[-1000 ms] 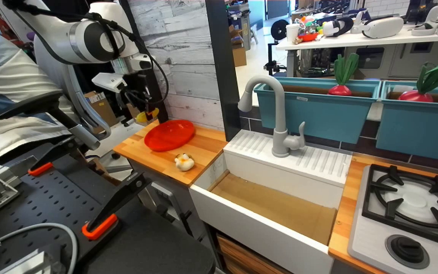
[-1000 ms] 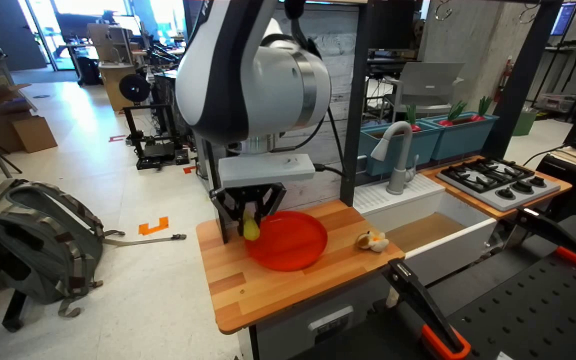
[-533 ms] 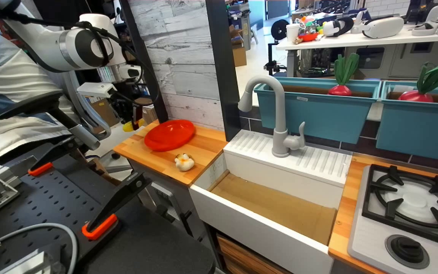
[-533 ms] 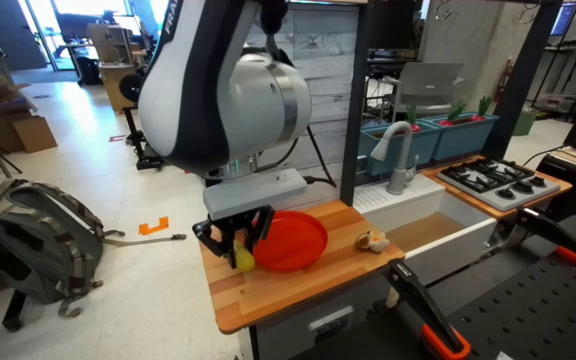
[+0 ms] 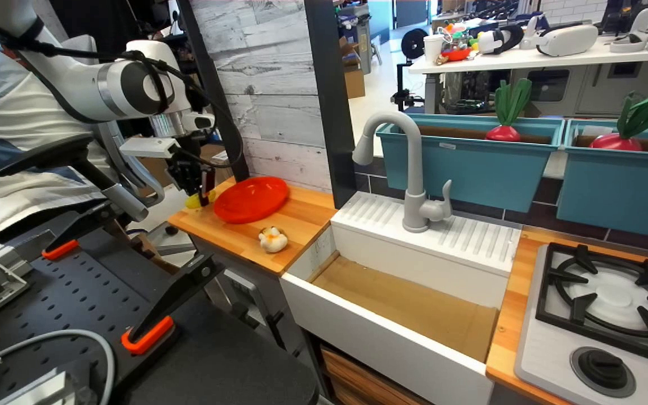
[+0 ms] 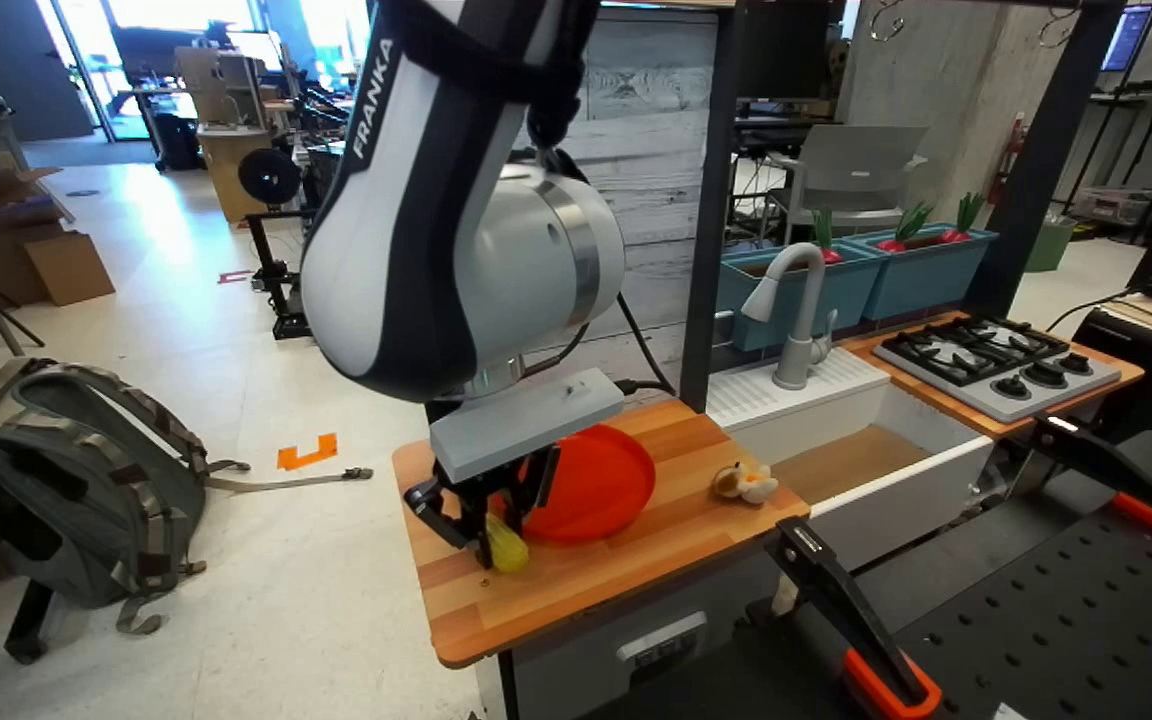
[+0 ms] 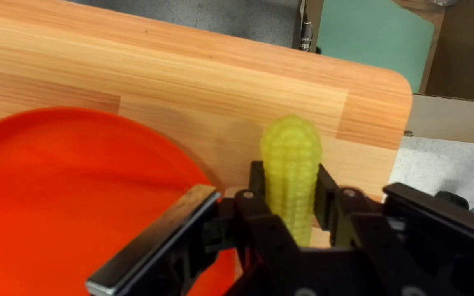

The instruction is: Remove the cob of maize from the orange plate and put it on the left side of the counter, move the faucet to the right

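My gripper [image 7: 290, 181] is shut on the yellow cob of maize [image 7: 288, 144], which lies between the two black fingers. The cob also shows in both exterior views [image 5: 193, 201] [image 6: 507, 550]. It is held low over the counter [image 6: 526, 615], beside the orange plate, near the counter's rounded end corner; I cannot tell whether it touches the wood. The orange plate [image 6: 591, 485] lies flat on the counter with nothing seen on it; its far edge is partly hidden by the gripper. The grey faucet [image 5: 414, 169] stands behind the sink, its spout turned toward the counter with the plate.
A small pale beige lump [image 5: 273, 240] lies on the counter between plate and sink. The white sink [image 5: 391, 337] adjoins the counter, with a stove [image 5: 605, 304] beyond. A wood-look panel [image 5: 273, 84] and a dark post [image 5: 332, 101] rise behind. Black clamps [image 6: 851, 610] stand at the front.
The gripper, with the cob in it, has moved away from above the plate's edge and down, to beside the plate over the bare counter end. Plate, lump and faucet have not moved.
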Robot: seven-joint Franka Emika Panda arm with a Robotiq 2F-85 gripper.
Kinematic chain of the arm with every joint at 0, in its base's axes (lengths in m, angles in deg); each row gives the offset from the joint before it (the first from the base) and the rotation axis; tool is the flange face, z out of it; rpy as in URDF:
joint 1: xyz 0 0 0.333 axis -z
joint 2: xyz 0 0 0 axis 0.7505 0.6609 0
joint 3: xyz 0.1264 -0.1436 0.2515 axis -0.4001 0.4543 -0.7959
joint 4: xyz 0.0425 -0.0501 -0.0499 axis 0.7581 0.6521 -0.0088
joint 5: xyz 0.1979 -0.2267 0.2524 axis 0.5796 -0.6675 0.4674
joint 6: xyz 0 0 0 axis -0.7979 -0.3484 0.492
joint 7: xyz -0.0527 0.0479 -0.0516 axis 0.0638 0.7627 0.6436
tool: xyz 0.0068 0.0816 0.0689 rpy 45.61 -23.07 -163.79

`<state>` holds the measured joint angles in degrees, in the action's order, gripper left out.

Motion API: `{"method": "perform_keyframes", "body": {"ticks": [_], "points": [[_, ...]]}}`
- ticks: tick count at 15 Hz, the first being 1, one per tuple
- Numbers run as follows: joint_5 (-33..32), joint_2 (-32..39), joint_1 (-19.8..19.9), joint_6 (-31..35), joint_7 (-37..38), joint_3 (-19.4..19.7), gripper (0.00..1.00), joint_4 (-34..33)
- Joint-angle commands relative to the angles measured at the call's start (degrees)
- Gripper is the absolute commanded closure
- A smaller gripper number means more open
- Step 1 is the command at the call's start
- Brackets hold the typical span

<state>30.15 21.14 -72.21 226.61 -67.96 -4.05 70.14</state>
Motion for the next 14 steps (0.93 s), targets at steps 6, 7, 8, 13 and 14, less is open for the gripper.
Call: {"method": "perform_keyframes", "body": {"ticks": [6, 7, 8, 13, 14], "points": [[-1.1, 2.9, 0.3, -4.1, -1.3, 0.0, 0.38, -4.8], [-1.1, 3.0, 0.2, -4.1, -1.2, 0.1, 0.31, -5.0], [-1.0, 3.0, 0.4, -4.3, -1.3, 0.0, 0.23, -5.1], [-0.9, 2.9, 0.7, -4.7, -1.5, -0.1, 0.00, -5.4], [-0.8, 2.8, 0.9, -4.8, -1.5, -0.2, 0.00, -5.4]]}}
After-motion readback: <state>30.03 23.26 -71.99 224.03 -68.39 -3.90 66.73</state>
